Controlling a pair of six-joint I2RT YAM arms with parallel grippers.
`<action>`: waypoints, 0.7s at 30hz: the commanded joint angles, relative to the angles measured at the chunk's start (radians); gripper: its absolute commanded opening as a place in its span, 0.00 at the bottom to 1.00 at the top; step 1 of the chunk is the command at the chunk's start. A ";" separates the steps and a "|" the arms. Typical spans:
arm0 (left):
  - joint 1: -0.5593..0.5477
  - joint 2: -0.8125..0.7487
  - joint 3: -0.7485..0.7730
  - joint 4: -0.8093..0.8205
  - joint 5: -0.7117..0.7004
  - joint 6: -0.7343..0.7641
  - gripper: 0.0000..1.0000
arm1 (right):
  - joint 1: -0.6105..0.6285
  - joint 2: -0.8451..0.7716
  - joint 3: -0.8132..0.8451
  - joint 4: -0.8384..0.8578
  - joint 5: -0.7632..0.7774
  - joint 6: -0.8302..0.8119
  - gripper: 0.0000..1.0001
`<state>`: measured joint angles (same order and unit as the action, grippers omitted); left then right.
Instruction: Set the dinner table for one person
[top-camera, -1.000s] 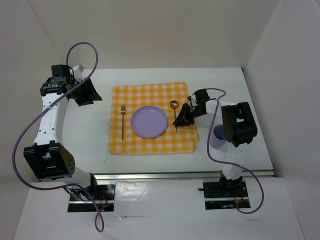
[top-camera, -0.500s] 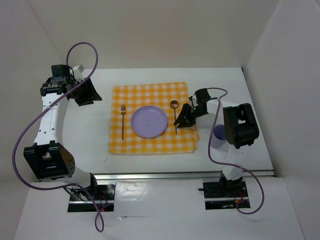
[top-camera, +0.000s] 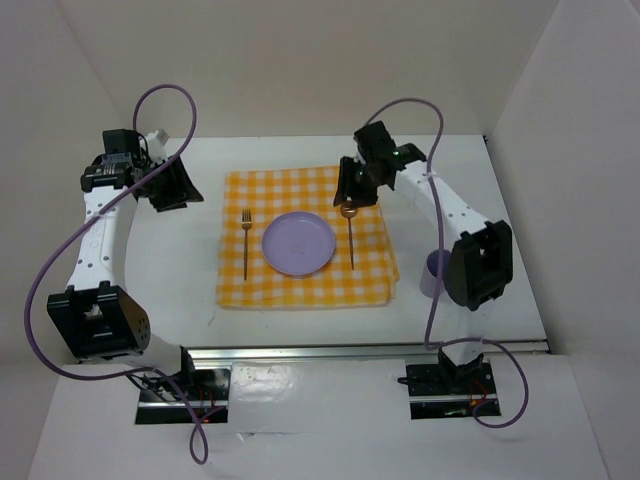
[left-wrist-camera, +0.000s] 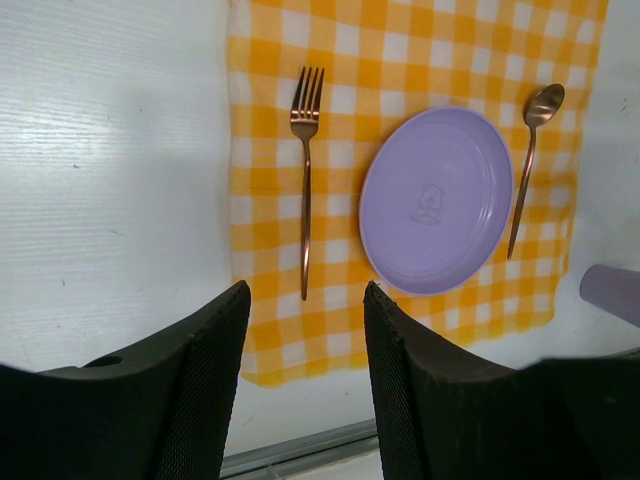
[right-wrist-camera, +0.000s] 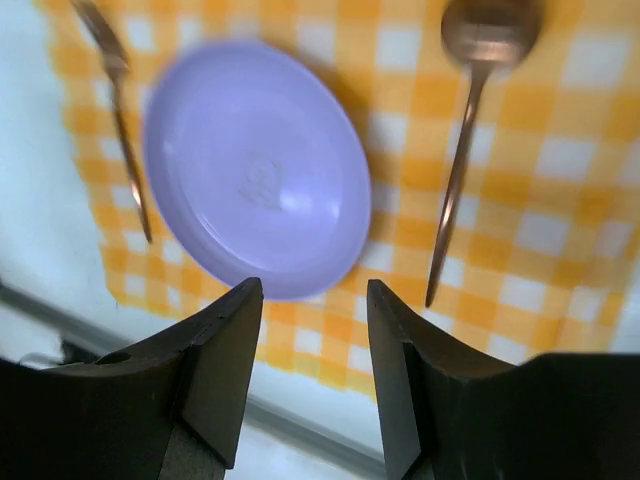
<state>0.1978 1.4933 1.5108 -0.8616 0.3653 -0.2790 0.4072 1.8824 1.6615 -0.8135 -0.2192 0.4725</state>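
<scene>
Place setting from above: my dinner table (top-camera: 290, 155), a plain white top boxed in by white walls, fills the middle of the overhead frame and carries a yellow-and-white checked cloth (top-camera: 300, 290) at its centre. A purple plate (top-camera: 298, 243) sits in the middle of the cloth. A copper-coloured fork (top-camera: 245, 245) lies just left of it and a matching spoon (top-camera: 351, 240) just right, both clear of the plate and both with their heads toward the top of the frame. A lavender cup (top-camera: 434, 272) stands on the bare table right of the cloth, partly hidden behind my right arm. My right gripper (right-wrist-camera: 312, 295) hangs over the cloth's upper right, above the spoon's bowl, its fingers spread apart with nothing between them. My left gripper (left-wrist-camera: 305, 310) is off the cloth at the upper left of the overhead frame, fingers likewise parted and holding nothing, looking across the whole setting.
</scene>
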 joint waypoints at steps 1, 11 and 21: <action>0.006 -0.041 0.003 0.007 -0.005 0.029 0.57 | -0.039 -0.137 0.182 -0.283 0.343 -0.034 0.54; 0.006 -0.041 0.012 -0.002 -0.083 0.057 0.57 | -0.304 -0.557 -0.165 -0.388 0.572 0.031 0.66; -0.003 -0.041 0.003 0.007 -0.063 0.057 0.55 | -0.369 -0.740 -0.408 -0.374 0.570 0.106 0.56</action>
<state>0.1989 1.4933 1.5108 -0.8673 0.2920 -0.2371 0.0414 1.1576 1.2488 -1.1820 0.3225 0.5392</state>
